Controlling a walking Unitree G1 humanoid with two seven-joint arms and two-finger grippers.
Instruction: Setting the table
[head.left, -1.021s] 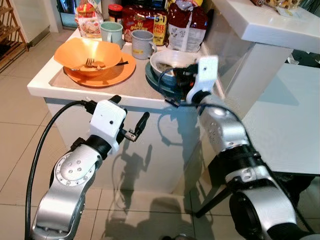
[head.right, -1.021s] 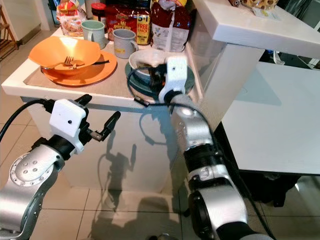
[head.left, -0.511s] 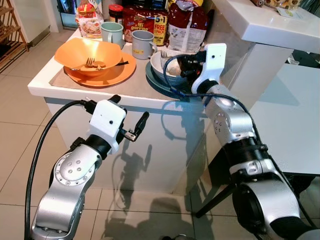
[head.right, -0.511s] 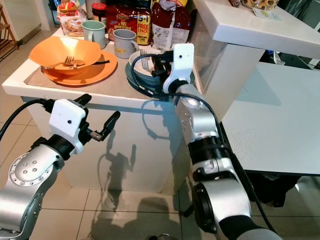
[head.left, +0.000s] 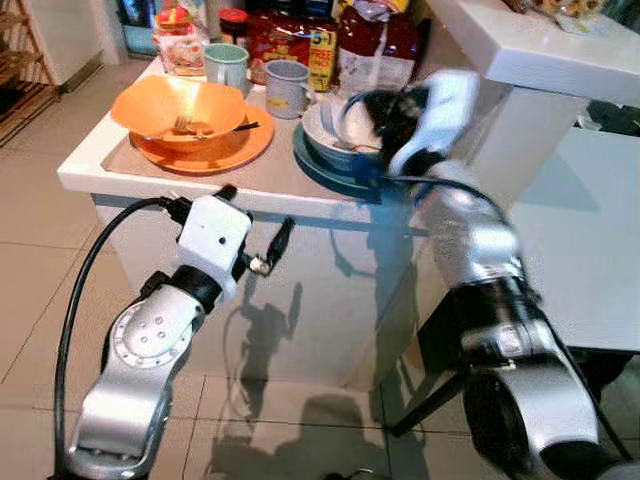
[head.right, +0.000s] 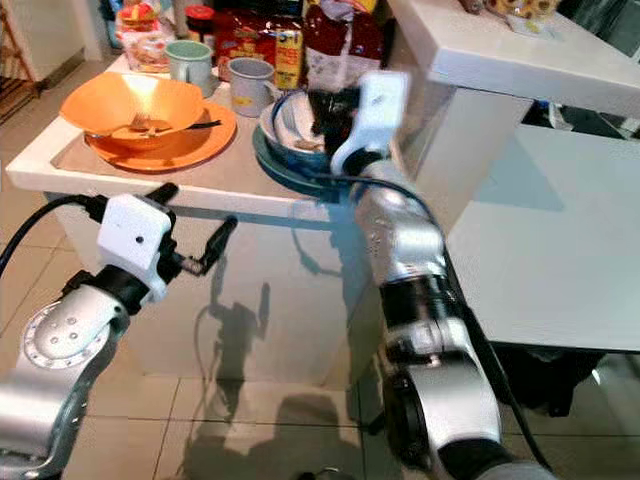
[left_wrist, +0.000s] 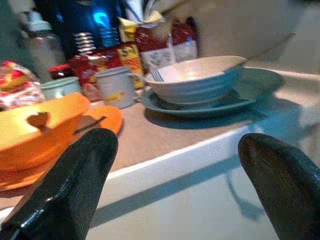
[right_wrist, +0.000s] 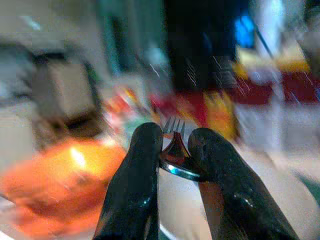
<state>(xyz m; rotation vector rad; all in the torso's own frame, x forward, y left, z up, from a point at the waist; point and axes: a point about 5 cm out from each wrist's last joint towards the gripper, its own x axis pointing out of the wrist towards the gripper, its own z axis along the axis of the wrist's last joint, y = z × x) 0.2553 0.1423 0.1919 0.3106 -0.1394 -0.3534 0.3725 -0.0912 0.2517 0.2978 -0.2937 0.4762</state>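
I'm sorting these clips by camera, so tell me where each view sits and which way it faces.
Head eyes: look forward and down at the counter; both silver arms show, left hand low before it, right hand over the white bowl.
Left wrist: looks along its open black fingers across the counter at the bowl.
Right wrist: looks along its fingers pinching a fork; blurred behind.
Shared: the orange bowl.

Right pincer (right_wrist: 172, 155) raised, fingers clamped — left pincer (left_wrist: 175, 185) low, fingers apart.

Shiny metal fork (right_wrist: 174, 145) (blurred); glossy black fingers (right_wrist: 135, 190); bowl (left_wrist: 195, 80) perhaps glazed ceramic.
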